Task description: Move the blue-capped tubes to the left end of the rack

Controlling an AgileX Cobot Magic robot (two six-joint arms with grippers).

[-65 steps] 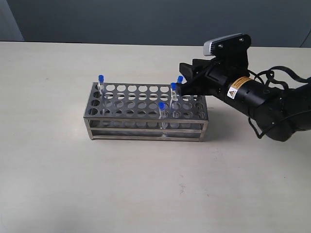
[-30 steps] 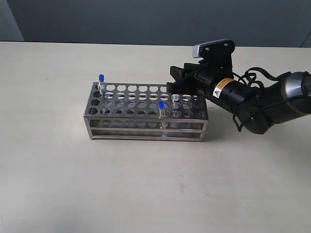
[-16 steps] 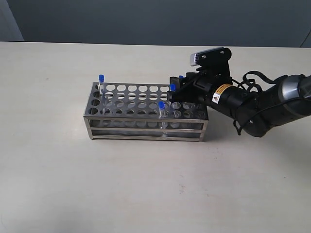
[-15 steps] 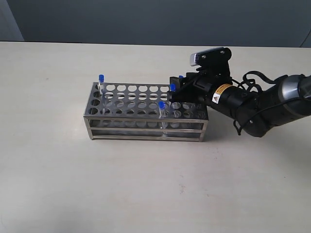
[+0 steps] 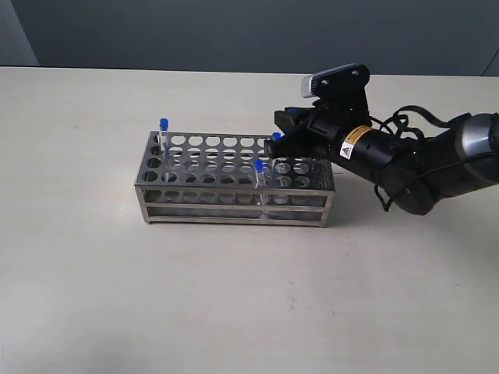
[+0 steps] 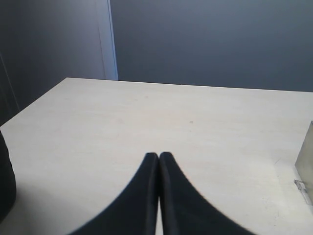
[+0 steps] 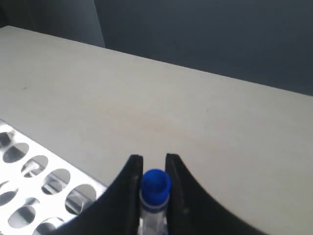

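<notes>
- The right gripper (image 7: 154, 164) is pinched narrow on one blue-capped tube (image 7: 155, 185). One finger sits tight on each side of its blue cap.
- This held tube stands near the right end of the rack (image 5: 234, 190). I cannot tell if its bottom is out of the hole yet.
- A second tube (image 5: 163, 125) stands in the back corner at the left end, where they all should go.
- A third tube (image 5: 258, 167) stands in the front row, a bit right of the middle.
- I cannot find the fourth tube for sure. The arm may hide it.
- The left gripper (image 6: 159, 157) is closed flat with nothing in it. It waits over the table (image 5: 117, 296), off to the left of the rack.
- The tubes look thin, light and smooth, so I think one can slip out of a weak pinch.
- I think they can crack if squeezed hard.
- The best place to hold looks like the cap or just under it, where the tube sticks up over the steel.
- The rack is hard and stiff. I think a tube should go straight up and straight down, or it may catch on a hole.
</notes>
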